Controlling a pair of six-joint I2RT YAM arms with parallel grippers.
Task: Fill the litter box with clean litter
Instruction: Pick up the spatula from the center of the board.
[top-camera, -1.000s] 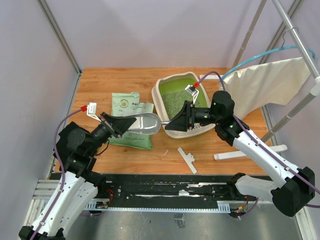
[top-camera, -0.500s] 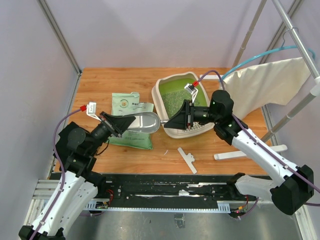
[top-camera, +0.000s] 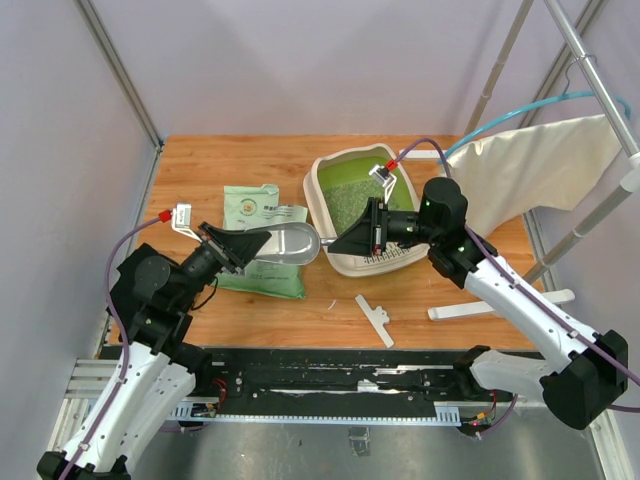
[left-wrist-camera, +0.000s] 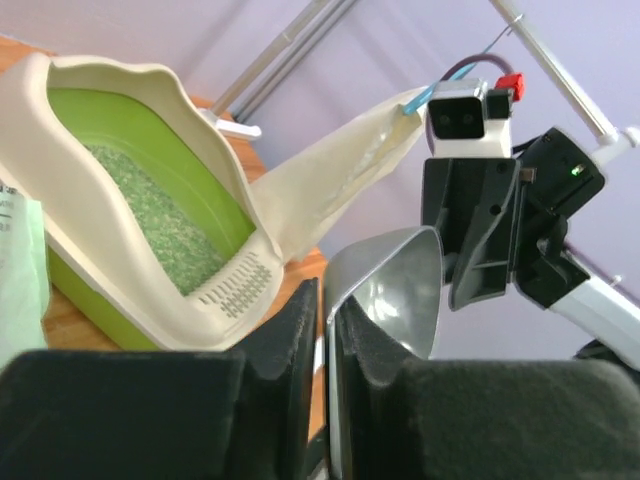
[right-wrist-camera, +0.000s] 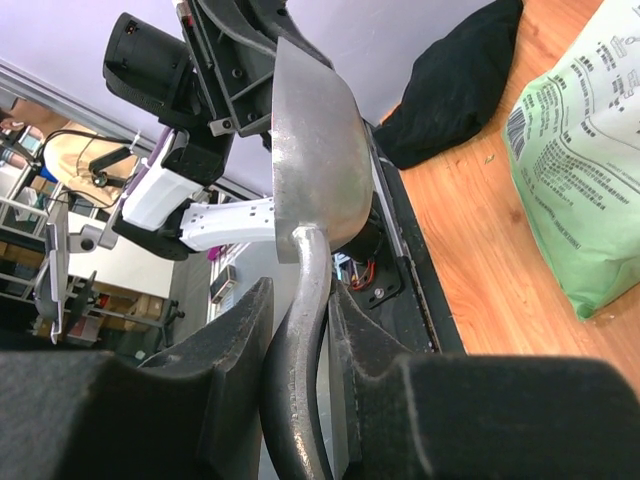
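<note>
The litter box stands right of centre. Clean litter covers only part of its green floor, so we judge more filling remains. The empty scoop hangs beside it: the left gripper is opening around its bowl's rim, and the right gripper apparently clamps its handle.

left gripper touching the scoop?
Touching. The left wrist view shows the left gripper opening on the scoop, its thin rim still between the jaws.
</note>
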